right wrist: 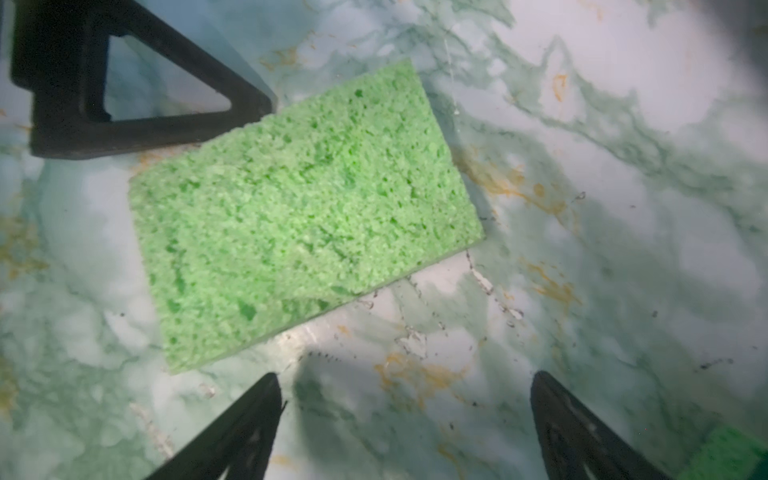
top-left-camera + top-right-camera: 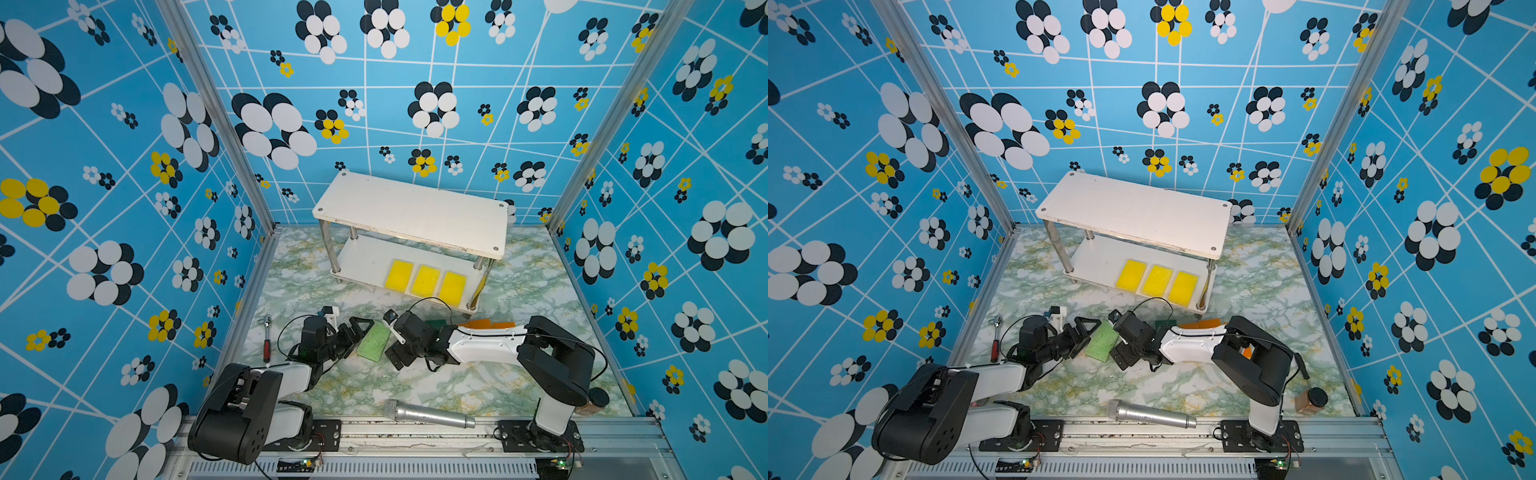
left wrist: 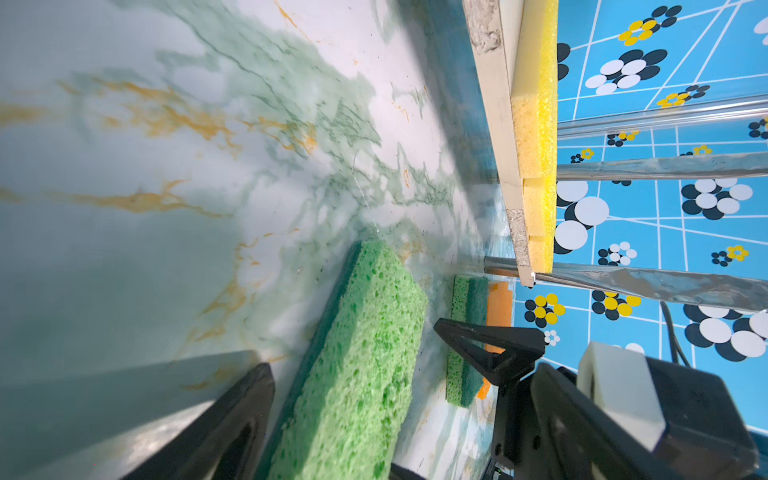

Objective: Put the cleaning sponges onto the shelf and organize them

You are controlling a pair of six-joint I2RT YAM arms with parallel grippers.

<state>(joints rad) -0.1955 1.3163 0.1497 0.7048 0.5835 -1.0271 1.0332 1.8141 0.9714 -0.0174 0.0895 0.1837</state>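
Shelf [image 2: 411,208]: upper centre of both top views, at back of desk [image 2: 519,291].
Yellow sponges [image 2: 426,280], three: side by side on lower board, right half.
Left gripper [image 3: 351,345]: open wide, straddling light green sponge [image 2: 374,343] on desk, lower centre.
Right gripper [image 1: 403,374]: open, empty, just beside that sponge.
Second green sponge [image 3: 465,299], orange sponges [image 2: 486,323]: on desk, below shelf's right corner.
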